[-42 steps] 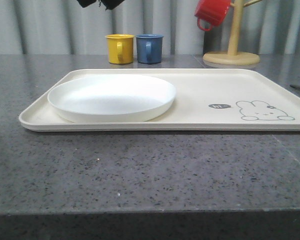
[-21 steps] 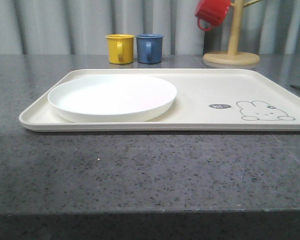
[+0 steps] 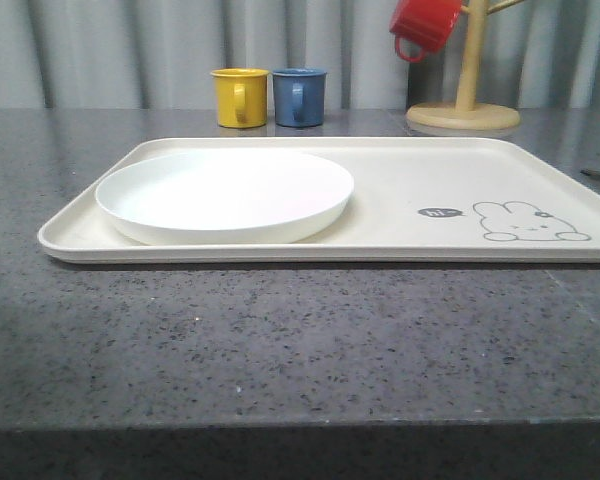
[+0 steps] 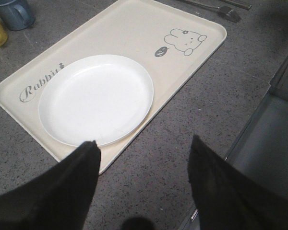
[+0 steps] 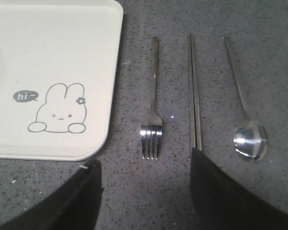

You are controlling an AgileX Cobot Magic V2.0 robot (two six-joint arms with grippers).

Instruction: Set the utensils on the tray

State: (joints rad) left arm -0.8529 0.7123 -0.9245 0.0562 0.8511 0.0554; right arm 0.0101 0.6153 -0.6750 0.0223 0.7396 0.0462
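Left gripper point(image 4: 143, 153) and right gripper point(image 5: 145, 175) hover with jaws spread wide, empty

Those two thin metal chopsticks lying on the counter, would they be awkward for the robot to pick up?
Probably, yes. The chopsticks are slim, smooth metal rods lying flat on the countertop, so they look slippery and offer little to pinch. They are two loose pieces lying side by side, so a push would likely roll or split them apart. They look stiff, unlikely to bend. The open right tool sits just short of them.
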